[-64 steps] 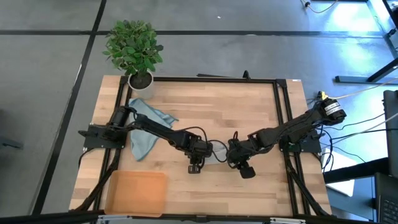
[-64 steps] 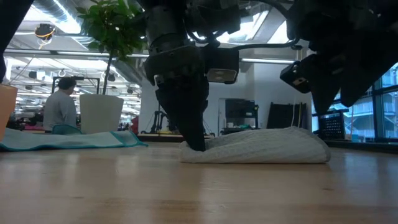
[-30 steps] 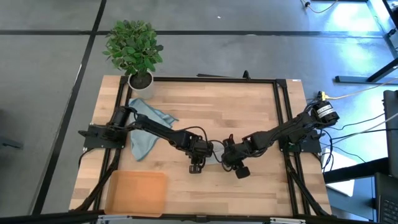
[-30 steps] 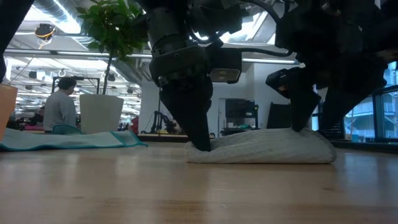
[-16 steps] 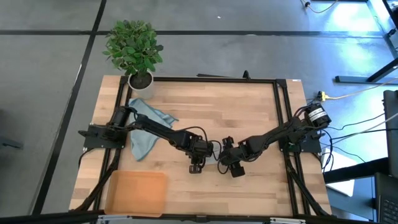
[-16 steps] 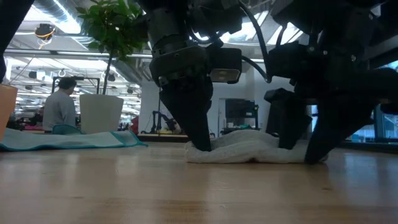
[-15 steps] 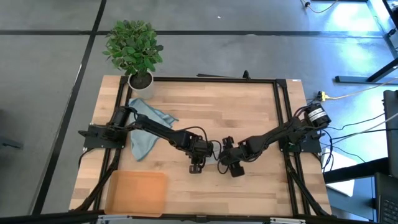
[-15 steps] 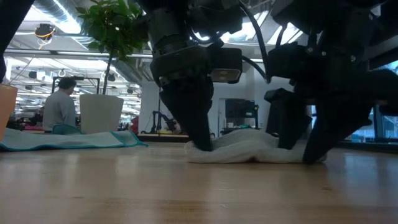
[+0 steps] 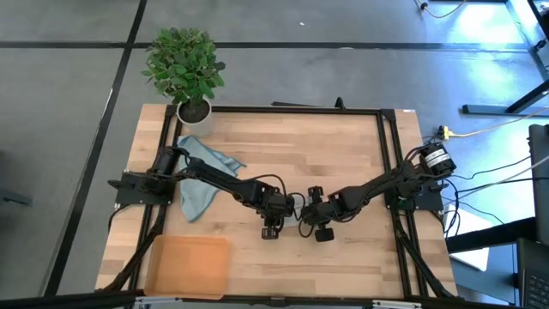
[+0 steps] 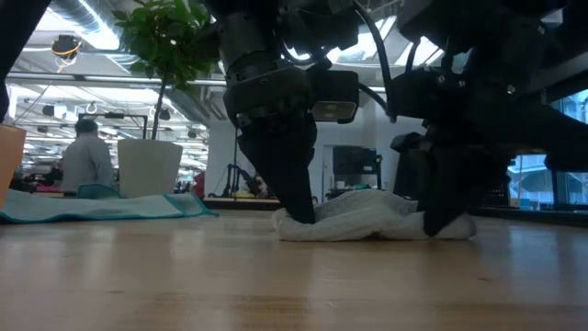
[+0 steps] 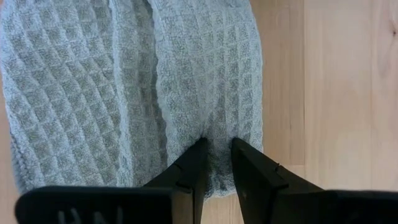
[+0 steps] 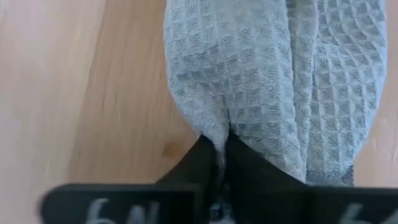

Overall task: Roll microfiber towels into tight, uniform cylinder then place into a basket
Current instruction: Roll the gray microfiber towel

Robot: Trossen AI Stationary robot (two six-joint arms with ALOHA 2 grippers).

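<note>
A rolled pale grey waffle-weave towel (image 10: 367, 219) lies on the wooden table near its middle, also seen in the high view (image 9: 293, 209). My left gripper (image 11: 216, 163) is shut on the roll's left end, and my right gripper (image 12: 219, 149) is shut on its right end. In the low view the left gripper (image 10: 299, 215) and the right gripper (image 10: 437, 224) both reach down to table level. A light blue-teal towel (image 9: 202, 176) lies loosely spread at the far left. The orange-tan basket (image 9: 189, 266) sits at the near left corner. My left gripper pinches a raised fold (image 11: 210, 127) at the roll's left end between its two fingers. The fingers slant steeply down from above. The roll rests on the table. My right gripper pinches the cloth at the roll's right end (image 12: 219, 121) between its two fingers, slanting steeply down from above. That end is bunched up and lies on the table.
A potted plant in a white pot (image 9: 194, 109) stands at the far left corner. A black frame (image 9: 386, 163) runs around the tabletop. In the low view a person (image 10: 88, 156) sits far behind the table. Bare wood lies toward the far and near right.
My right gripper has come down over the roll's right end, moved a little toward the left gripper, and shut on the cloth. The roll's right end has drawn in and bunched, so the roll looks shorter; its left end has stayed put.
</note>
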